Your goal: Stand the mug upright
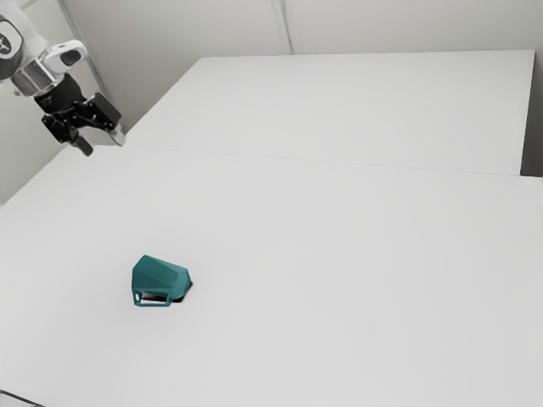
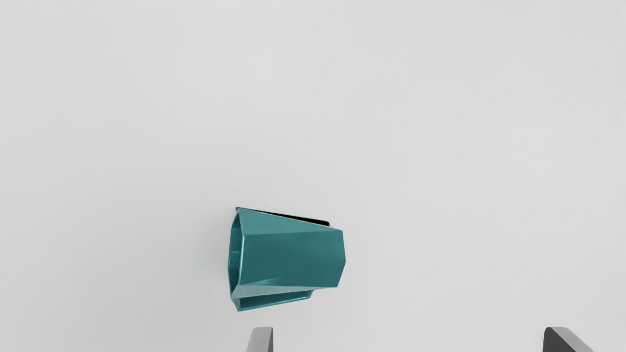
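My gripper (image 1: 103, 146) hangs at the exterior view's upper left, well apart from the mug, its fingers spread with nothing between them. The teal faceted mug (image 1: 159, 278) lies on its side on the white table, its handle toward the exterior view's bottom edge. In the wrist view the mug (image 2: 291, 259) shows its open mouth at one end and its narrower base at the other, with the handle on the side nearer my fingertips. The gripper (image 2: 408, 340) stands open there, the mug beyond its tips.
The white tabletop (image 1: 339, 254) stretches around the mug. Behind it is another white surface (image 1: 365, 106), with a thin seam between them. Pale walls (image 1: 170, 30) stand at the back.
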Robot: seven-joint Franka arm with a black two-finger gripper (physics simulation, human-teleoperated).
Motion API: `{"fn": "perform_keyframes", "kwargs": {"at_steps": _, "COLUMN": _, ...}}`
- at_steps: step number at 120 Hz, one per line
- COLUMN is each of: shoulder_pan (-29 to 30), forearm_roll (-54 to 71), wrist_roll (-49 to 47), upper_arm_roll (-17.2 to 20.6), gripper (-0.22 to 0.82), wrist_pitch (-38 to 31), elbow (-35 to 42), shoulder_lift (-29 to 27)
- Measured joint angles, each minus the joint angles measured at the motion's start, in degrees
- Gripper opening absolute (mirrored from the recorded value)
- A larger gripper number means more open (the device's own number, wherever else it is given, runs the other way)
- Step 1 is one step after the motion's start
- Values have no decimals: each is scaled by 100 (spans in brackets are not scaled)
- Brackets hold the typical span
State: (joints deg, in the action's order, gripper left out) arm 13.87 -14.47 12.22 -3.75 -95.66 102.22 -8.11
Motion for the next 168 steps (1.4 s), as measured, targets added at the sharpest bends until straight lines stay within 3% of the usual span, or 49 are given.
{"fn": "perform_keyframes", "kwargs": {"at_steps": 39, "shoulder_pan": 603, "forearm_roll": -1381, "wrist_roll": 1296, "upper_arm_roll": -48, "gripper": 60, "wrist_pitch": -608, "elbow": 1431, "shoulder_lift": -466}}
{"fn": "perform_keyframes", "kwargs": {"at_steps": 91, "shoulder_pan": 1156, "forearm_roll": -2144, "wrist_roll": 1857, "upper_arm_roll": -211, "gripper": 60, "wrist_pitch": -767, "elbow": 2636, "shoulder_lift": -674}}
{"fn": "perform_keyframes", "kwargs": {"at_steps": 168, "shoulder_pan": 1663, "forearm_roll": -3251, "wrist_roll": 3466, "upper_arm_roll": -223, "gripper": 60, "wrist_pitch": -1318, "elbow": 2955, "shoulder_lift": 452}}
